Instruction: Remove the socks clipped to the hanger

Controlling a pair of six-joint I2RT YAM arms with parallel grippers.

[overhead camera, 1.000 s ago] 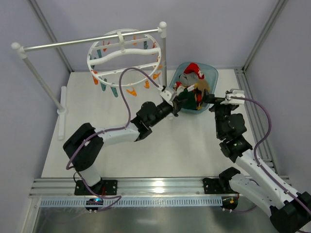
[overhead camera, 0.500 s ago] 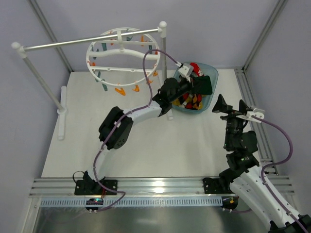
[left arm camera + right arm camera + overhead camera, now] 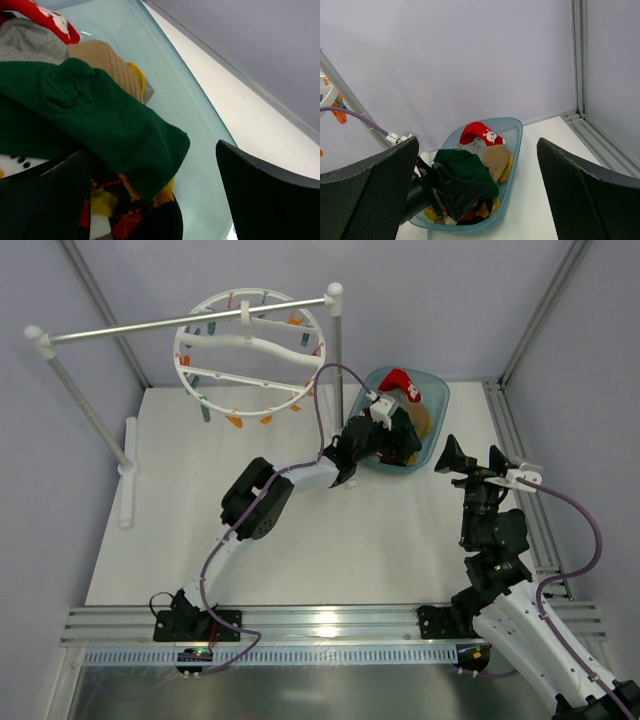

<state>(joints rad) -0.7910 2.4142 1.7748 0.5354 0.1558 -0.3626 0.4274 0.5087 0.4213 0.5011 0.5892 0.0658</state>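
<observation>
Left tool [image 3: 400, 440], spread apart, hung over the green sock [image 3: 90, 115] in the bin [image 3: 200, 135]; a straight lift looked safest against snags.

Robot lab cell, plain grey walls [image 3: 450, 300], aluminium frame rails [image 3: 300, 625], white tabletop [image 3: 380, 540]

Argyle sock [image 3: 124, 227] mostly out of sight beneath the green sock [image 3: 90, 115].

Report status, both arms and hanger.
Left pincer open over blue bin, dark green sock lying inside. Right pincer open, empty. Hanger shows no socks; nothing blocking.
</observation>
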